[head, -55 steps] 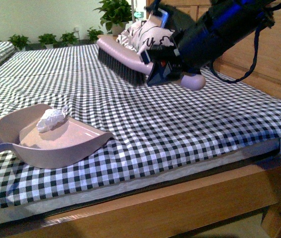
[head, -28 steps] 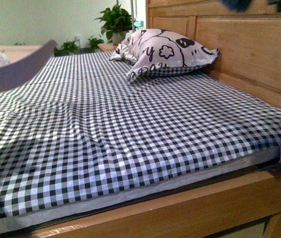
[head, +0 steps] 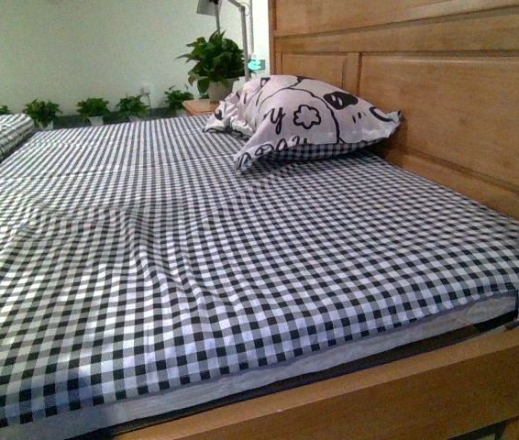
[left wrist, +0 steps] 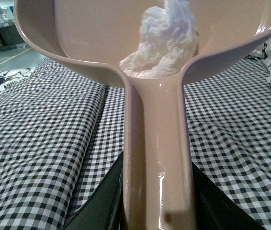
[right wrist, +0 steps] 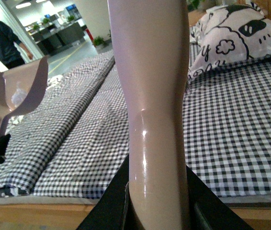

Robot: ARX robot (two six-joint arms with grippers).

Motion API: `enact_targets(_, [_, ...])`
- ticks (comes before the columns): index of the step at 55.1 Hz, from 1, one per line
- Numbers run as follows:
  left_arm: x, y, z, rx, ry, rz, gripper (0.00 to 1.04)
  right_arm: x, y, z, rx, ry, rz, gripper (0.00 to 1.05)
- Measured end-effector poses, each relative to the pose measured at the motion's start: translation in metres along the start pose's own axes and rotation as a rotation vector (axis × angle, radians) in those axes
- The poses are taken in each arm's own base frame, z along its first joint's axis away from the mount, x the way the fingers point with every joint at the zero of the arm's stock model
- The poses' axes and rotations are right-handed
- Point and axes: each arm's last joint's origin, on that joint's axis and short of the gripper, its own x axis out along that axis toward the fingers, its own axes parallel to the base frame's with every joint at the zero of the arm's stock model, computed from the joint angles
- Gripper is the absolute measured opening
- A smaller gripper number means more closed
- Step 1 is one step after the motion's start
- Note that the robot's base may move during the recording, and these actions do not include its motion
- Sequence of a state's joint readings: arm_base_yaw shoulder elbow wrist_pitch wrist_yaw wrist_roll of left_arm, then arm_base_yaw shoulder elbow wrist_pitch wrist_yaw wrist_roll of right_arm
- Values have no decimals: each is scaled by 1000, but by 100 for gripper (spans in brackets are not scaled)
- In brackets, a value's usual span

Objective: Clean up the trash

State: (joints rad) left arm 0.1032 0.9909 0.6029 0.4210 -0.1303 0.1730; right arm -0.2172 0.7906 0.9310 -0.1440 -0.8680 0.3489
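The left gripper point(left wrist: 157, 218) is clamped on the smooth, glossy pink handle of the dustpan point(left wrist: 157, 143), its dark jaws on either side. In the pan's curved scoop lies the trash point(left wrist: 162, 40) — a crumpled white wad, resting against the back wall. The right gripper point(right wrist: 157, 215) grips the brush handle point(right wrist: 152, 96), a pale, rounded plastic shaft. Below both spreads the black-and-white checked sheet point(head: 241, 257), slightly rumpled, with a printed pillow point(head: 305, 115) against the wooden headboard point(head: 443, 101).
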Motion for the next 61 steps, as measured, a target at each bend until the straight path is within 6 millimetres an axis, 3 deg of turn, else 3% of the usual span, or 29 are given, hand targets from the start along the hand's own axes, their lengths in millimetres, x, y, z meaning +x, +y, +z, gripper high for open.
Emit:
enact_targets(9, [-30,-5,6,-31,-36,32,27,-22,14,5,25,-46,17,19])
enact_targets(19, [-48,-15,5,-68,-51,35,27,-36,19,8,61,-86,-5,19])
enact_targets(61, [-51,-21,-2,-90,-23,19,27,-38,16,7,91,-80,-36,19])
